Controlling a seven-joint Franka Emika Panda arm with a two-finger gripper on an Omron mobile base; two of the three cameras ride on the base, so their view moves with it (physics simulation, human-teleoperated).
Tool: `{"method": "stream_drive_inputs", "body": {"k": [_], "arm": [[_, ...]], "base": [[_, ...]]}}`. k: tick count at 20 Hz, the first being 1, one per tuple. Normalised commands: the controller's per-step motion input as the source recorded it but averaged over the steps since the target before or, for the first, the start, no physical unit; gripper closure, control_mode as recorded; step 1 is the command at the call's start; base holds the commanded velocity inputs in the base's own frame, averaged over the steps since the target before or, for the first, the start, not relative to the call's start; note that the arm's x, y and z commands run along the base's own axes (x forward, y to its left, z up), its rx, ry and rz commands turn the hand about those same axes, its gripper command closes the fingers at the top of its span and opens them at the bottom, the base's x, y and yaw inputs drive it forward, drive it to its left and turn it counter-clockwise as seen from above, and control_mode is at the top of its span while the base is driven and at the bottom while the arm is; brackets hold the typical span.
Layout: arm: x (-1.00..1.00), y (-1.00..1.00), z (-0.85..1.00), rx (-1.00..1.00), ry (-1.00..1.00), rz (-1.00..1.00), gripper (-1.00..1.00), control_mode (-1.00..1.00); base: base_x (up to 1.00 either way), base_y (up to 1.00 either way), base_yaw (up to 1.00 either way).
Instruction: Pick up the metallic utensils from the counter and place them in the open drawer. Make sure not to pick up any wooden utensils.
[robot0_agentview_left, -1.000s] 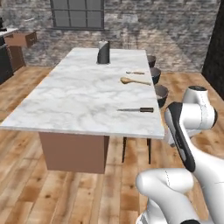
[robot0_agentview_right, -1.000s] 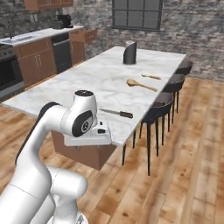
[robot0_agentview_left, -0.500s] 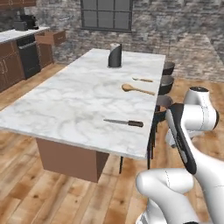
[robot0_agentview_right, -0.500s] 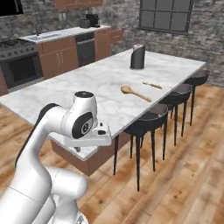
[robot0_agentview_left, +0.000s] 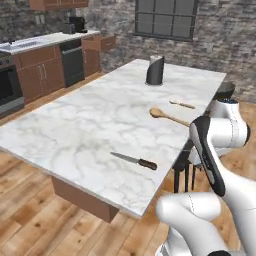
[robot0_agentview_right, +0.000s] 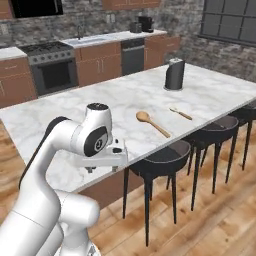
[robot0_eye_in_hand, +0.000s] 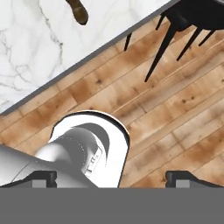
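Gripper (robot0_eye_in_hand: 111, 178) hanging over floor, jaws spread wide, empty.
Hand view is cutting the knife (robot0_agentview_left: 134, 160) down to a brown handle end at top; left base view is showing it whole, lower centre on counter (robot0_agentview_left: 90, 125). Farther up: wooden spoon (robot0_agentview_left: 169, 116), then a thin utensil (robot0_agentview_left: 181, 104), too small to identify.

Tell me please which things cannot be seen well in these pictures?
- Knife: hand view, only the brown handle end; the top edge cuts off the blade.
- Small utensil beyond the wooden spoon: left base view, too small to tell its material.
- Bar stool: hand view, seat cut off by the edge.
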Motion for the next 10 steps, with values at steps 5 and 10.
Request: {"method": "stream_drive_inputs", "body": {"k": [5, 10], "arm": [[0.0, 0.0, 0.0, 0.0, 0.0, 0.0, -1.0, 1.0], [0.0, 0.0, 0.0, 0.0, 0.0, 0.0, -1.0, 1.0]], "base": [[0.04, -0.56, 0.47], [-0.08, -0.48, 0.5]]}}
